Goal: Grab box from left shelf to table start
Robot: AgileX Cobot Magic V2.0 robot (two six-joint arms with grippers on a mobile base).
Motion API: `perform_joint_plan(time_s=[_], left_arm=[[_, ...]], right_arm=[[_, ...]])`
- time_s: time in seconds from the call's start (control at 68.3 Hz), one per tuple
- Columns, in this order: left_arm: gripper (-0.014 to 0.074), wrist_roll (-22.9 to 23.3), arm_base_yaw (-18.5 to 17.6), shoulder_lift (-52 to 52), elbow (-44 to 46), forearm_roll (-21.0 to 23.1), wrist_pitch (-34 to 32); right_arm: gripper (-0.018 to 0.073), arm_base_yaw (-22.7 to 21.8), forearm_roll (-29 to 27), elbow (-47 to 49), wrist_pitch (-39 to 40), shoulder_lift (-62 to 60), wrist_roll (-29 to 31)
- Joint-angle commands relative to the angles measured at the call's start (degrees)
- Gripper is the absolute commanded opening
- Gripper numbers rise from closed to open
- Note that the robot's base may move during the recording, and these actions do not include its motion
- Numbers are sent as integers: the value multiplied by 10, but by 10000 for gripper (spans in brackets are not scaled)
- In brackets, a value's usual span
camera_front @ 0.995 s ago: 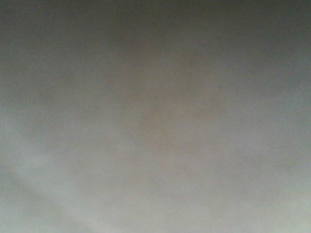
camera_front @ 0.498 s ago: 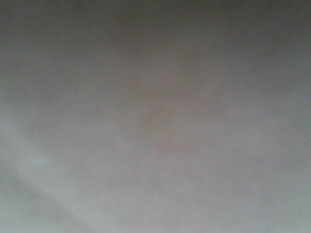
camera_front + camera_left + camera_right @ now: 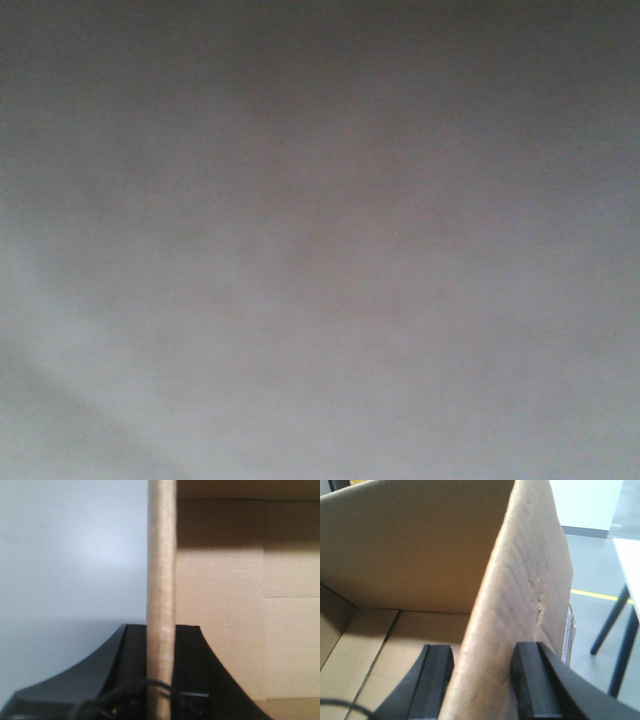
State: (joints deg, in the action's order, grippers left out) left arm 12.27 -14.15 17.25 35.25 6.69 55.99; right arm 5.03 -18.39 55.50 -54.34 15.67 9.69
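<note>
The box is an open brown cardboard carton. In the left wrist view one of its walls (image 3: 161,555) runs edge-on up the middle, with the bare inside (image 3: 225,605) to the right. My left gripper (image 3: 161,627) is shut on that wall, one black finger on each side. In the right wrist view my right gripper (image 3: 482,652) is shut on the opposite wall (image 3: 520,580), with the box's inside (image 3: 410,545) to the left. The front view shows only a blurred grey-brown surface (image 3: 320,240) very close to the lens. The left shelf is out of view.
Right of the box, the right wrist view shows dark table legs (image 3: 620,615), a white tabletop edge (image 3: 627,550) and a yellow floor line (image 3: 592,595) on grey floor. A plain pale surface (image 3: 70,555) fills the left of the left wrist view.
The blurred surface filling the front view looks about the same as before. Nothing else can be made out there.
</note>
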Motion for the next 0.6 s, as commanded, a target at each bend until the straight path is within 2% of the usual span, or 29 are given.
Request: perform_joint_plan(time_s=[0.0,0.586], left_arm=[[-90,0,-1,7,8,-63,8],[-90,0,-1,7,8,-60,8]], right_arm=[[59,0,-14,22,86,3,-2],[59,0,-14,22,86,3,-2]])
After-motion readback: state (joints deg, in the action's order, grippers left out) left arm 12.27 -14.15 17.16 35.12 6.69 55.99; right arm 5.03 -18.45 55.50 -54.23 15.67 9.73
